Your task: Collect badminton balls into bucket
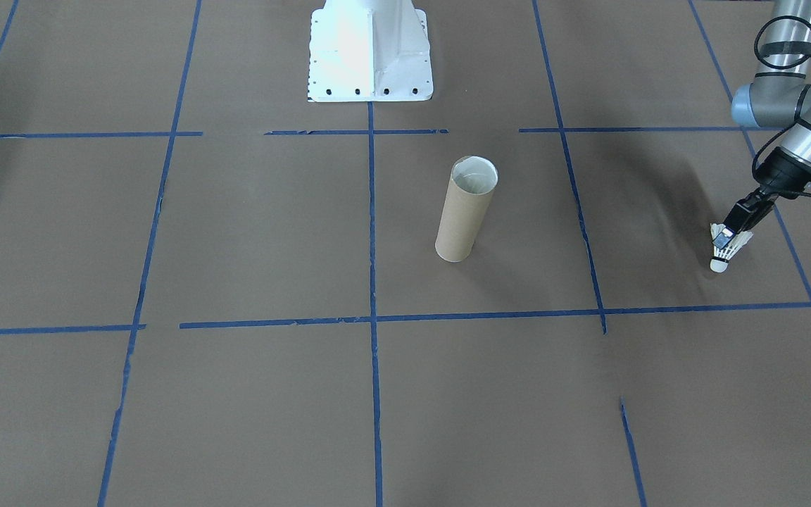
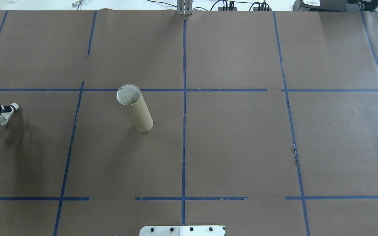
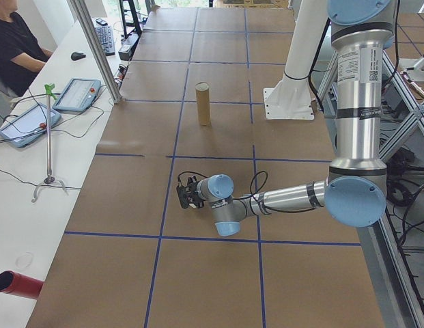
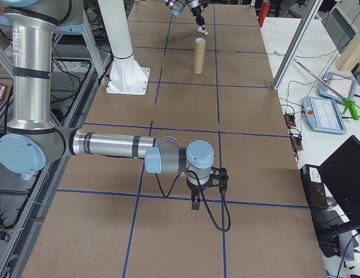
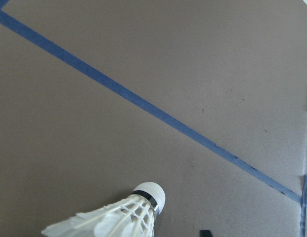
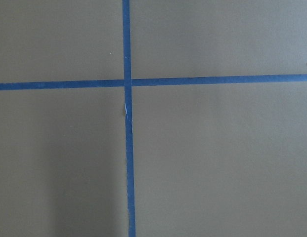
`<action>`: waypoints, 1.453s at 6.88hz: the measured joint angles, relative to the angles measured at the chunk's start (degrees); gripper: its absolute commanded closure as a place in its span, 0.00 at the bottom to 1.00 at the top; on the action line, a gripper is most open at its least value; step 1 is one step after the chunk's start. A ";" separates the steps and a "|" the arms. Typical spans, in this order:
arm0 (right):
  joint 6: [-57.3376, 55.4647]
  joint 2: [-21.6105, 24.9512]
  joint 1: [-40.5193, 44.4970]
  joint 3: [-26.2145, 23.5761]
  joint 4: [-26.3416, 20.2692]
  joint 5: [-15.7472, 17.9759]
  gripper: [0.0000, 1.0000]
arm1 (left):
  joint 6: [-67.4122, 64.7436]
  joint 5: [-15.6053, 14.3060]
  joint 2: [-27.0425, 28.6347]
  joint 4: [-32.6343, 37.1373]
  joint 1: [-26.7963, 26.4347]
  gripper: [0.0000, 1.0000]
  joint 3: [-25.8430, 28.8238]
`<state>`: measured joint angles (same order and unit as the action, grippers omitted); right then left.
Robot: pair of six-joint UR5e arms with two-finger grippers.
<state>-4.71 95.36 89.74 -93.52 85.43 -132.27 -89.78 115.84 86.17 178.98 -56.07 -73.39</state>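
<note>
A: Brown paper covers the table (image 2: 241,147), gridded with blue tape lines (image 2: 184,131). White robot base (image 1: 369,53) at 12 o'clock in the front-facing view.

B: Bucket?

A: Cardboard tube, the bucket (image 1: 467,208), upright near table centre, open end up, pale inside. Nothing around it on the paper.

B: Shuttlecock?

A: The shuttlecock (image 1: 724,250) is at roughly 3 o'clock from the bucket in the front-facing view, well apart. The left gripper (image 1: 731,236) is closed on its feather skirt, cork tip pointing down. Lifted or just touching the paper, I can't quite say; the left wrist view suggests it's off the surface.

B: Anything blocking between them?

A: No, bare paper and one tape line. The gripper's fingers cover part of the skirt, and the overhead view cuts the arm off at the frame edge.

B: Right gripper?

A: The right gripper (image 4: 195,200) shows only in the right side view, low over a tape crossing. Cannot tell whether its jaws are apart or together.

B: Surroundings?

A: Side bench with tablets (image 3: 27,123), a keyboard (image 3: 104,37), and a seated person (image 3: 17,44), partly cut off. Red cylinder (image 3: 17,283) at 7 o'clock in the left side view.
</note>
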 measured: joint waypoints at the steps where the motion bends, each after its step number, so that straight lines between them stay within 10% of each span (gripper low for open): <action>1: -0.02 0.00 0.00 0.00 0.00 0.02 0.00 | 0.06 0.66 0.19 -0.03 0.00 1.00 -0.54; 4: 0.00 0.00 0.02 -0.02 0.00 0.03 0.00 | -0.09 9.94 0.88 -7.29 -1.23 1.00 -8.81; 10: 0.00 0.00 0.01 -0.06 0.00 0.02 0.00 | 19.33 16.41 5.14 -45.84 -7.55 1.00 -36.06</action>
<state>-4.71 95.36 89.75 -93.58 85.43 -132.25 -70.45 132.24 91.31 133.14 -63.62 -109.45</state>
